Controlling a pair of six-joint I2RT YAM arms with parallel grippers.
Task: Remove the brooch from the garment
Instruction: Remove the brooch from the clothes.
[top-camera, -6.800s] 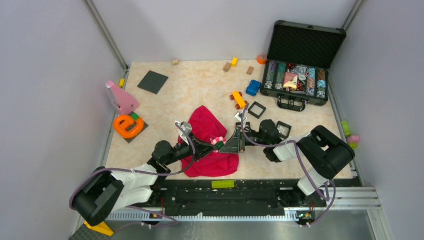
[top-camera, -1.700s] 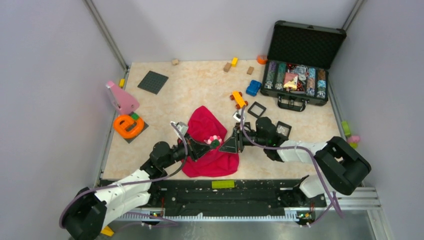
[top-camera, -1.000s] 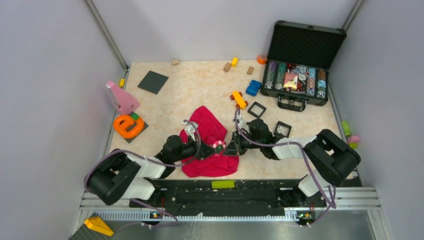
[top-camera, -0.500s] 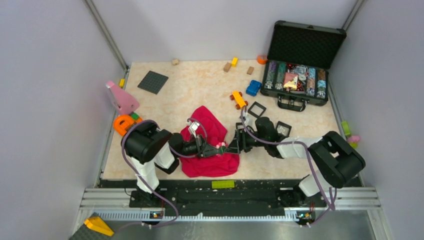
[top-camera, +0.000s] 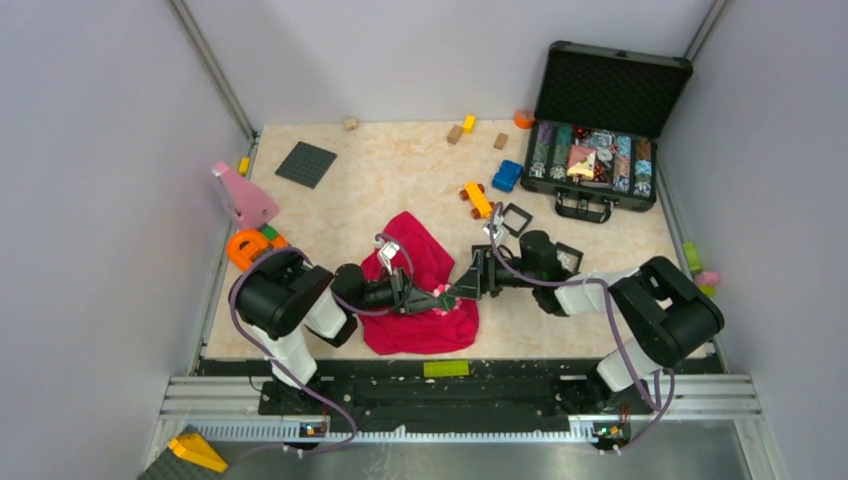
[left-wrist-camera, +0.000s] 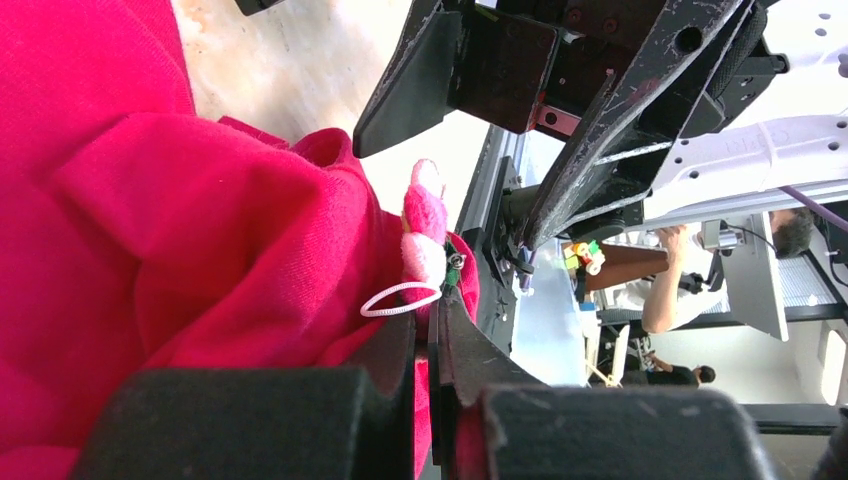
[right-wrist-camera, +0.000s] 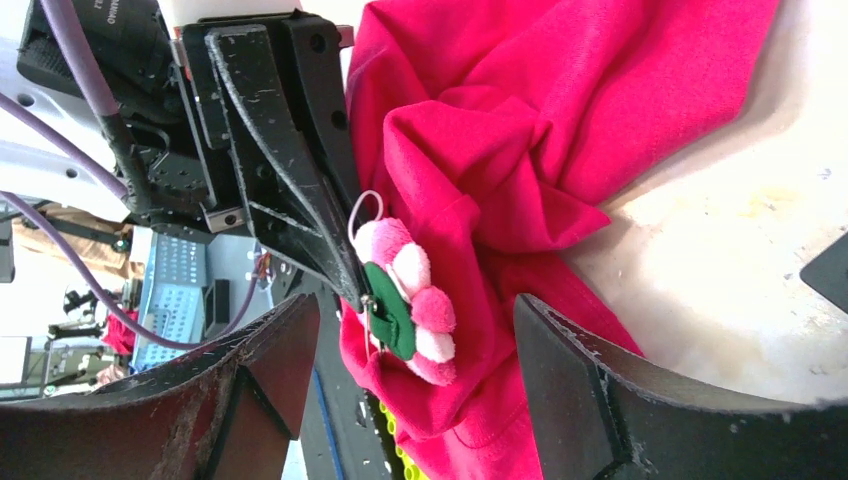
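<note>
Left gripper (left-wrist-camera: 437, 318): jaws are seen pressed together, the brooch pinched between them
Right gripper (top-camera: 463, 286): fingers are spread wide to either side of the brooch, and nothing is held
Brooch (right-wrist-camera: 408, 300): pink-and-white petals over a green back, held in the left fingertips over the garment, with a white loop seen beside it
Garment (top-camera: 418, 252): red and crumpled, laid near the table's front edge between the two arms
In the way: both grippers are brought nose to nose over the garment, so little gap is left
Right side: a black square frame (top-camera: 515, 218) and a second frame (top-camera: 567, 257) are found just beside the right arm, with an orange toy car (top-camera: 477, 198) and a blue car (top-camera: 507, 175) beyond
Left side: an orange ring toy (top-camera: 243, 248) is half hidden by the left arm, with a pink shape (top-camera: 240, 195) and a dark plate (top-camera: 305, 163) behind
Back: an open case (top-camera: 610, 95) is set in the far right corner, and a tan block (top-camera: 455, 133) lies near the far edge
Open room: bare table (top-camera: 390, 180) is left behind the garment
Edges: a black rail (top-camera: 380, 378) runs close in front, and the table is closed in by grey walls (top-camera: 100, 150) on three sides
</note>
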